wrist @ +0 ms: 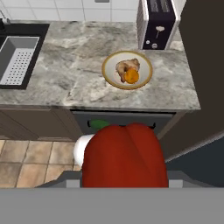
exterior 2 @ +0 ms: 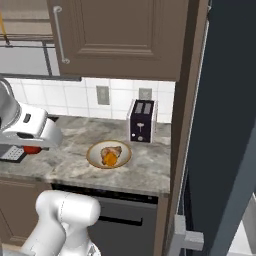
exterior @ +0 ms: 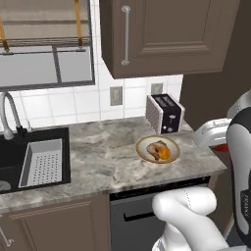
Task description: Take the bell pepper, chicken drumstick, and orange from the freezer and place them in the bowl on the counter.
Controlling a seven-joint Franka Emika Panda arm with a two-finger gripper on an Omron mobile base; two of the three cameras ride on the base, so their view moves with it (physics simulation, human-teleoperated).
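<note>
**Bystanders around the worktop**

A dark toaster (wrist: 158, 24) with ribbed white sides stands ahead of the tool and slightly right, against the tiled wall. Far off to the tool's left, a black sink (exterior: 19, 152) holds a grey perforated basket (wrist: 17, 61), with a curved faucet (exterior: 9, 115) behind. Brown wall cabinets (exterior: 162, 34) hang above; two wall outlets (exterior: 116, 95) sit on the tiles.

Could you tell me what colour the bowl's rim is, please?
Tan-gold, around a beige bowl; clearest in the hand view.

On the worktop (exterior: 98, 157), the bowl (exterior: 158, 149) sits just before the toaster (exterior: 164, 113), holding the chicken drumstick (exterior: 157, 147) and orange (exterior: 164, 154); the sink basket (exterior: 43, 163) lies well left of the bowl.
</note>
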